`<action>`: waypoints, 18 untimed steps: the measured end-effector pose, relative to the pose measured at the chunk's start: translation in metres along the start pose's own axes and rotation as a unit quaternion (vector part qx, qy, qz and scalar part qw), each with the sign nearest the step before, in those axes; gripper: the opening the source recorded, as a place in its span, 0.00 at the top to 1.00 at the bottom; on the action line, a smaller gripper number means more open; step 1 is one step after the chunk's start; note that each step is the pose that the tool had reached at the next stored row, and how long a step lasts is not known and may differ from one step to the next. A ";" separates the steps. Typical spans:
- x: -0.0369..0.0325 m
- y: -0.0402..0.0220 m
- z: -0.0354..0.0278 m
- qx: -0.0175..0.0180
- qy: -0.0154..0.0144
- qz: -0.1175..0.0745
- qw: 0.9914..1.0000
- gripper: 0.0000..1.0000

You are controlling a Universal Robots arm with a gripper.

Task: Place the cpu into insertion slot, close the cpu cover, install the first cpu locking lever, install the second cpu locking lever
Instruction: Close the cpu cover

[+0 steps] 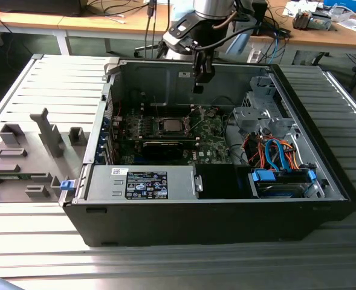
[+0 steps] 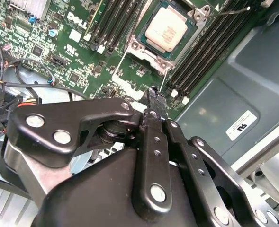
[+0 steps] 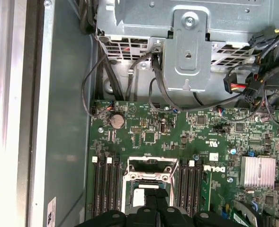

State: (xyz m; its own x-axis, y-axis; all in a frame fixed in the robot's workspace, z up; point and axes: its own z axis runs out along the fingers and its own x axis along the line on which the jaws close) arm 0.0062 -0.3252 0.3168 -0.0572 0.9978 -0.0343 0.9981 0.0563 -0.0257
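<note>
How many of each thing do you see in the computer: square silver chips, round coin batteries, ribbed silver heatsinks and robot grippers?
cpu: 1
coin battery: 1
ribbed silver heatsink: 1
gripper: 1
Total: 4

insertion slot half hidden behind fingers, memory slots cut off
</note>
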 end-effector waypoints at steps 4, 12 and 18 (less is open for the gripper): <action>-0.0004 0.0064 -0.0002 0.000 0.000 0.000 1.000 0.89; -0.0008 0.0129 0.0003 0.000 0.000 0.000 1.000 0.89; -0.0019 0.0140 0.0034 0.000 0.001 0.000 1.000 0.89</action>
State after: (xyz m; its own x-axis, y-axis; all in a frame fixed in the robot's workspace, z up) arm 0.0202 -0.3264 0.3132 -0.0571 0.9979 -0.0317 0.9981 0.0563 -0.0257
